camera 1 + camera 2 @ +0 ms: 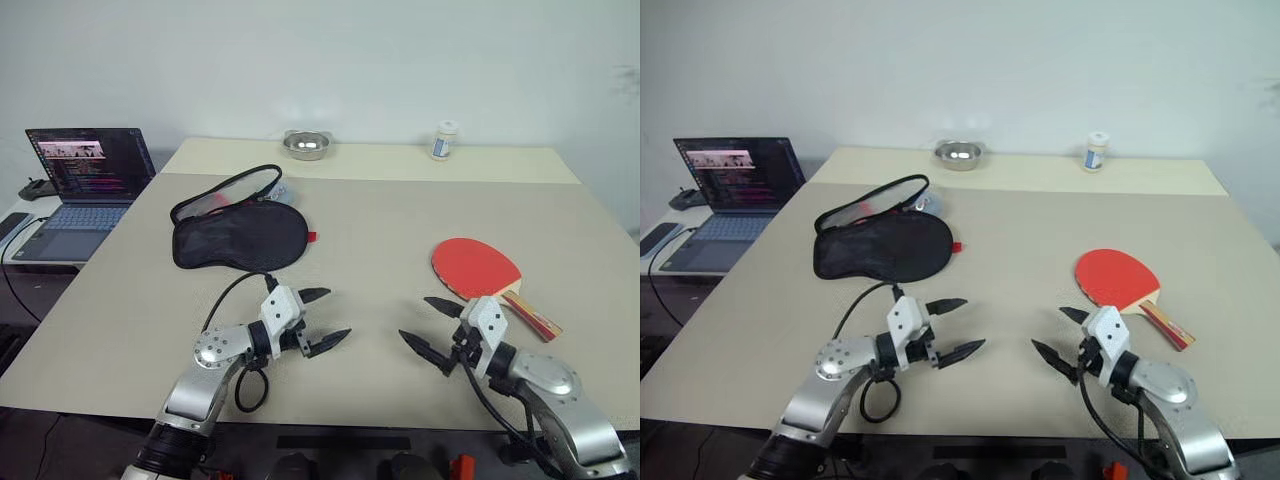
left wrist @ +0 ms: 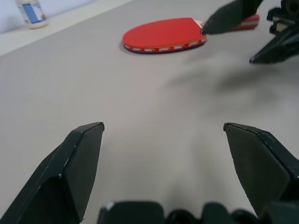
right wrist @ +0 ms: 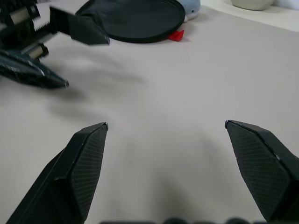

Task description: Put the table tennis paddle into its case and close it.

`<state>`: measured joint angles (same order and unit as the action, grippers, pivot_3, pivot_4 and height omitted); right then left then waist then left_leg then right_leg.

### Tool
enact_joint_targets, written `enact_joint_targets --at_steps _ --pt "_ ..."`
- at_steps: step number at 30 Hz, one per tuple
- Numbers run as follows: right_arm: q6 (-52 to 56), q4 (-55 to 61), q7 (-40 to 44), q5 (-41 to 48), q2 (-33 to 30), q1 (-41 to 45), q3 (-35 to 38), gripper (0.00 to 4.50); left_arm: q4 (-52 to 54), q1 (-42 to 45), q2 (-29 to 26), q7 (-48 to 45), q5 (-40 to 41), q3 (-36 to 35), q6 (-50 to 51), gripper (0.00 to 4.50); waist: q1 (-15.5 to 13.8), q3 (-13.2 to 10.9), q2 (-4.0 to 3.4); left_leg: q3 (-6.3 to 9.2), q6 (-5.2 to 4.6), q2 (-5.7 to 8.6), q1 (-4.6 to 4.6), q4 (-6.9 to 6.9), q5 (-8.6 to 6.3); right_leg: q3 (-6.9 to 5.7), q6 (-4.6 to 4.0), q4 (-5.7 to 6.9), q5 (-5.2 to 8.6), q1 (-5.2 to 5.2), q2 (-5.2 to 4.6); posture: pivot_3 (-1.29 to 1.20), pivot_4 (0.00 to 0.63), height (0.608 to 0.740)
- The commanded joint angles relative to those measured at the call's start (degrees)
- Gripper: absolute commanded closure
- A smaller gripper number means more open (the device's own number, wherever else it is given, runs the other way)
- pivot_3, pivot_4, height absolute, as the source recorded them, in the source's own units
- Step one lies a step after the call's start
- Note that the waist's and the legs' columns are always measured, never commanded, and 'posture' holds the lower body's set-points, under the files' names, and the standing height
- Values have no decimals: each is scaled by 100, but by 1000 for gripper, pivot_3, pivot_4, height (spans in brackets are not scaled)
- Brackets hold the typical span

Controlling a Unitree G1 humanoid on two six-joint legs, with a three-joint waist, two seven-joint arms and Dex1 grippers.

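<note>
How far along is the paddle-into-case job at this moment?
Done: nothing yet. The table tennis paddle lies red face up on the table, well apart from the case, which lies flat with its flap open. In hand: nothing; the left gripper and right gripper are both open and empty above the table. Left: pick up the paddle, insert it, close the case.

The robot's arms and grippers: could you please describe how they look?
Both arms are silver-grey metal with round joint housings. The left gripper and right gripper each have a white block carrying two pointed black jaws. Black cables loop along both wrists.
</note>
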<state>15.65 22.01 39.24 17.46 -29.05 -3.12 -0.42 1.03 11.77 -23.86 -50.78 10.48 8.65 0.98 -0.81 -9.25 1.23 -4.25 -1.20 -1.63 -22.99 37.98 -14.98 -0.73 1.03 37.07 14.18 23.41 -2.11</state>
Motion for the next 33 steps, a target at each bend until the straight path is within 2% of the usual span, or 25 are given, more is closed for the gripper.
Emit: enact_joint_targets --at_steps 1,7,12,15,18,21,27,30,33 --pt "129 408 -45 172 -157 -65 338 87 -212 210 126 -37 94 12 -125 0 -4 0 1 0 0 0 0 1 0 0 4 -2 0 -1 0 0 150 740" --pt "340 547 -67 339 -290 95 530 87 -308 521 171 -79 290 -149 55 0 -2 0 2 1 0 -1 3 7 1 -1 14 1 1 -4 4 0 150 740" --pt "958 747 -142 899 -361 791 770 87 -656 1010 -296 -178 234 -537 -376 0 56 -3 3 2 -1 -3 3 5 1 0 10 3 -1 -2 8 0 150 740" --pt "1168 802 -118 1024 -378 1071 663 87 -1043 1329 -596 -265 264 -767 -568 0 63 -2 4 6 -1 -5 3 5 1 -3 9 3 -2 -2 13 0 150 740" --pt "1302 925 -227 1023 -285 1380 406 87 -2086 1810 -1037 -518 205 -1001 -858 0 76 -3 4 5 0 -4 0 0 1 -3 -6 1 -10 0 12 0 150 740" --pt "1560 1132 -394 1210 -233 1570 477 87 -3139 2323 -1242 -642 -23 -941 -1112 0 79 -4 5 5 0 -3 -3 -1 1 -6 -2 0 -7 5 14 0 150 740" --pt "1827 1459 -652 1428 -151 1627 452 87 -5249 3350 -1345 -885 -730 -587 -1741 0 44 -15 29 3 0 7 -10 0 0 -12 -4 -6 -11 4 13 0 150 740" --pt "1810 1479 -673 1383 -118 1682 329 87 -5926 3766 -1266 -1103 -993 -396 -1814 0 45 -32 57 3 0 5 -15 3 0 -14 -5 -3 -13 10 13 0 150 740" --pt "1802 1486 -704 1389 -61 1779 278 87 -6454 4054 -1242 -885 -1477 -101 -2213 0 65 -38 67 2 0 4 -19 3 0 -14 -6 -2 -13 15 13 0 150 740"
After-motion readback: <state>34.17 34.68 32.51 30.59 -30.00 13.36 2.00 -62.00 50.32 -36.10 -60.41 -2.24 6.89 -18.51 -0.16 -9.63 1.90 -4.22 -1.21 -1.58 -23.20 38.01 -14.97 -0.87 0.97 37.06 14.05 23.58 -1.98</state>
